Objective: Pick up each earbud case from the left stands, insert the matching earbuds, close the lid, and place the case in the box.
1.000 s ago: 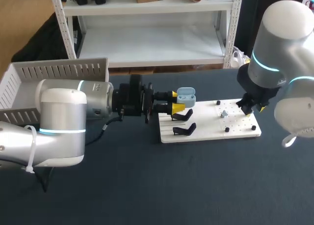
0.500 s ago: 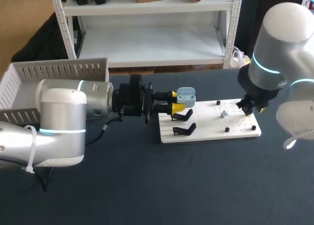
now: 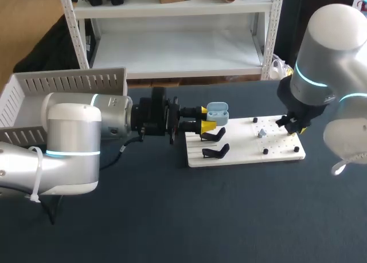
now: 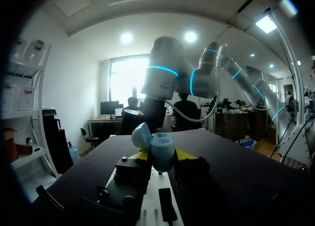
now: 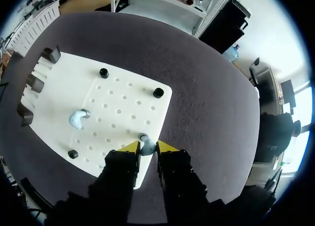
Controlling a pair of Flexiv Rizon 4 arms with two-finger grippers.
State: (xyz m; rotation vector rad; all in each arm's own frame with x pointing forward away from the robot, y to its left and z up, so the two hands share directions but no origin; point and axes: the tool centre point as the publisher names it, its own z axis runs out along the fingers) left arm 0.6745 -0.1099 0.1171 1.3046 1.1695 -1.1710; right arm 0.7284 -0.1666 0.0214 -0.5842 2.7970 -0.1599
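My left gripper (image 3: 205, 118) comes in from the left and is shut on a light blue earbud case (image 3: 217, 113) with its lid up, held above the black stands (image 3: 215, 135) at the white board's left end. In the left wrist view the case (image 4: 160, 151) sits between the yellow tips of the left gripper (image 4: 161, 158). My right gripper (image 3: 293, 125) is down at the board's far right corner. Its tips pinch a pale blue earbud (image 5: 146, 145) from both sides in the right wrist view, where the right gripper (image 5: 148, 147) stands over the board's edge. A second earbud (image 5: 77, 119) lies near the board's middle.
The white pegboard (image 3: 246, 151) carries small black pegs (image 5: 158, 92) and another black stand (image 3: 217, 152). A white slatted box (image 3: 57, 82) stands at the far left, behind my left arm. Dark tabletop (image 3: 229, 217) lies all around the board.
The right gripper's fingers have drawn together onto the earbud at the board's corner. The left arm and the case have stayed where they were.
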